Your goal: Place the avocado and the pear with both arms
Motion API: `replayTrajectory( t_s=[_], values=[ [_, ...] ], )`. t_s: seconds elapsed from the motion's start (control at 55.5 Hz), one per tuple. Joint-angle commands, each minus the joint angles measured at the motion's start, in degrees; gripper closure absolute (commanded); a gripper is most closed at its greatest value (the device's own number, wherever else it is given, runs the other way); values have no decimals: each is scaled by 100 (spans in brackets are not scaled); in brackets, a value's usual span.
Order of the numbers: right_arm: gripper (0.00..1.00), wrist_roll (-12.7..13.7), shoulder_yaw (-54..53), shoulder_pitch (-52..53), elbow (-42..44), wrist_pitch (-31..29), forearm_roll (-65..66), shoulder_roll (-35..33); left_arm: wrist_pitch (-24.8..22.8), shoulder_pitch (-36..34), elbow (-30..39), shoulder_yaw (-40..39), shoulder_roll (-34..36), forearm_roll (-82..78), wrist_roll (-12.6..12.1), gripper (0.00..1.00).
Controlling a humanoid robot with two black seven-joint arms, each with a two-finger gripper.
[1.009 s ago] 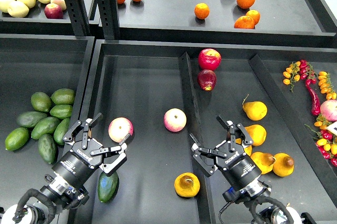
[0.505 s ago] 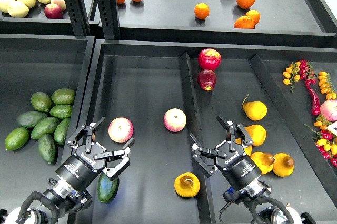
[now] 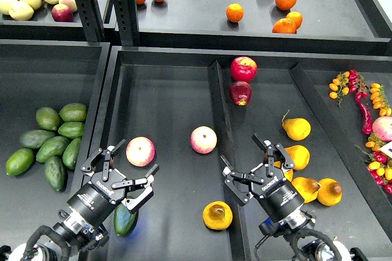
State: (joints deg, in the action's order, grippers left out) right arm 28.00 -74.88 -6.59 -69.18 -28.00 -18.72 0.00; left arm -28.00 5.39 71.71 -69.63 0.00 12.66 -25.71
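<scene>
Avocado (image 3: 125, 220) lies just under my spread left gripper (image 3: 126, 171); pear (image 3: 217, 215) sits beside my spread right gripper (image 3: 255, 163) (both empty), and I hold both level, barely moving

We see a bright, sharp picture. Light comes from above and makes soft white shine on the dark surface (image 3: 165, 108). Small shadows sit under the fruit.

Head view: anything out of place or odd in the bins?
Two strays in the middle bin, which otherwise holds pink-yellow apples: the avocado, apart from the avocado pile in the left bin, and the pear, across the divider from the other pears.
</scene>
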Motion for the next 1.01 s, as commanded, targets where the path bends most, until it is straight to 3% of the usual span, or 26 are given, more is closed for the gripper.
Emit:
replayTrajectory(
  t_s=[0.0, 0.27, 0.613, 0.811, 0.865, 0.991],
  values=[
    [0, 0, -61, 0, -86, 0, 0, 0, 0, -55, -60, -16, 0, -290, -22, 0],
    [0, 0, -114, 0, -113, 0, 0, 0, 0, -327, -60, 142, 17, -1380, -31, 0],
    [0, 0, -246, 0, -113, 0, 9, 0, 0, -1171, -78, 757, 1010, -2364, -40, 0],
    [0, 0, -527, 18, -87, 40, 18, 0, 0, -2058, -139, 1241, 1634, -3120, -229, 0],
    [0, 0, -685, 53, -43, 233, 18, 0, 0, -2664, -148, 1828, 2117, -3366, -229, 0],
    [0, 0, -800, 219, 72, 427, 18, 0, 0, -3561, -148, 2690, 2478, -3533, -229, 0]
  ],
)
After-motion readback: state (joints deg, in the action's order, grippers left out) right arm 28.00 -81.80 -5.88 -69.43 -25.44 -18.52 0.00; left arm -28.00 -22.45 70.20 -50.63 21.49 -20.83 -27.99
